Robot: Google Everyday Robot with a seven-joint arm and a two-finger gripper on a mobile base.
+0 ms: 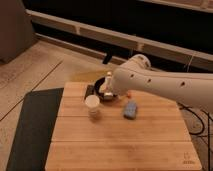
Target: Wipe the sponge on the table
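Note:
The blue-grey sponge (131, 109) lies flat on the light-brown plank table (120, 145), right of centre and toward the far edge. My white arm reaches in from the right, passing just behind the sponge. Its gripper (106, 89) hangs over the dark bowl (103, 96) at the table's far edge, a hand's width left of the sponge and not touching it. The arm covers part of the bowl.
A cream-coloured cup (92, 106) stands upright just in front of the bowl, left of the sponge. A small orange bit (129, 94) shows behind the sponge. A dark grey mat (31, 127) lies on the floor along the table's left side.

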